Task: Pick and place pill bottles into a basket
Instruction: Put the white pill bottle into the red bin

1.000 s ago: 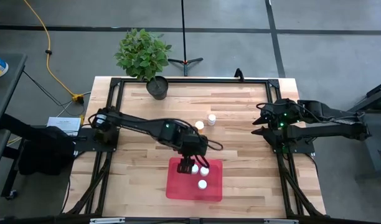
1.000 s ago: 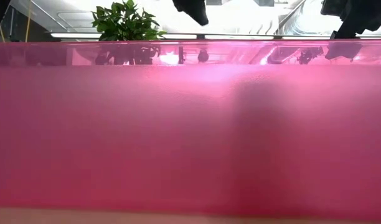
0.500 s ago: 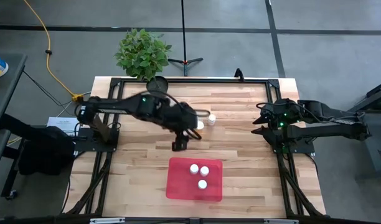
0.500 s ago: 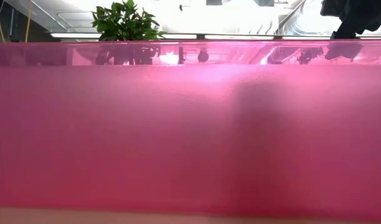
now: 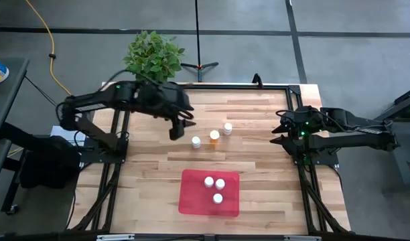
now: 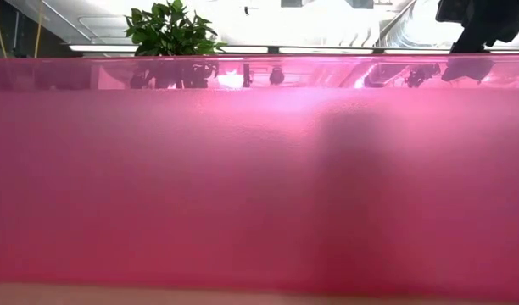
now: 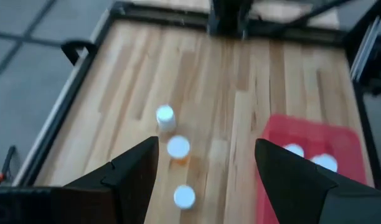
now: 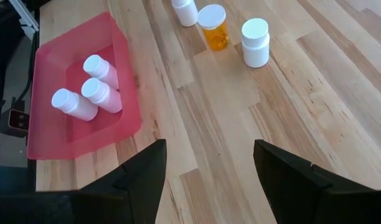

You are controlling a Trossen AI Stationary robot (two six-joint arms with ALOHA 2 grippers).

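The left end effector hangs wide open and empty above the table, near three loose pill bottles.

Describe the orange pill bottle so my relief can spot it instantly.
Start at the red basket on the wooden table. Just beyond it, three pill bottles stand in a short row. The orange bottle is the middle one, the only amber body between two white bottles.

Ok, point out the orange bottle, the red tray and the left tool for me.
orange pill bottle (image 8: 215, 26): right wrist view, on its amber body below the cap.
red tray (image 5: 193, 203): high view, bare floor.
left tool (image 5: 173, 132): high view, between its fingertips.
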